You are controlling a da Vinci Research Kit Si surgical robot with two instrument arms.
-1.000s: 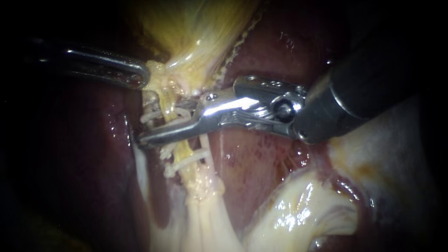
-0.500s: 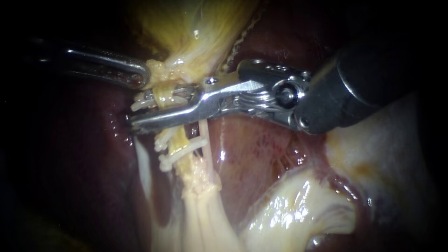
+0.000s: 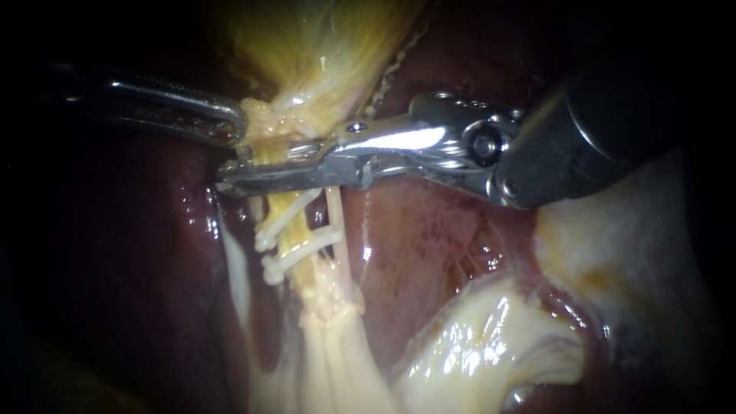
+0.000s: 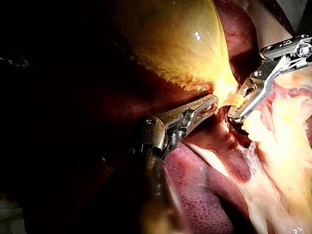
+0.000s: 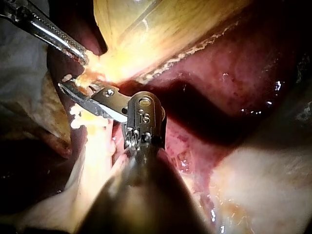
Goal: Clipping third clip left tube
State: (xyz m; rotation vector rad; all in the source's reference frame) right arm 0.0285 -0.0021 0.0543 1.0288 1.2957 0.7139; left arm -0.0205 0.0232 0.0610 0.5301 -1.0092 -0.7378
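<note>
Steel jaws of my right instrument [image 3: 234,170] have closed on the tube [image 3: 294,236] above two clips [image 3: 307,249], seating the third. My left instrument [image 3: 232,126] grips the gallbladder [image 3: 307,61].

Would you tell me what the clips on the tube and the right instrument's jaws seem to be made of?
The clips on the tube: matte off-white, probably plastic. On the right instrument, jaws of polished metal, by their bright glints.

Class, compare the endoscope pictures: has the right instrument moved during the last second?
Yes. The right instrument has shifted up the tube, toward the steady left instrument.
</note>
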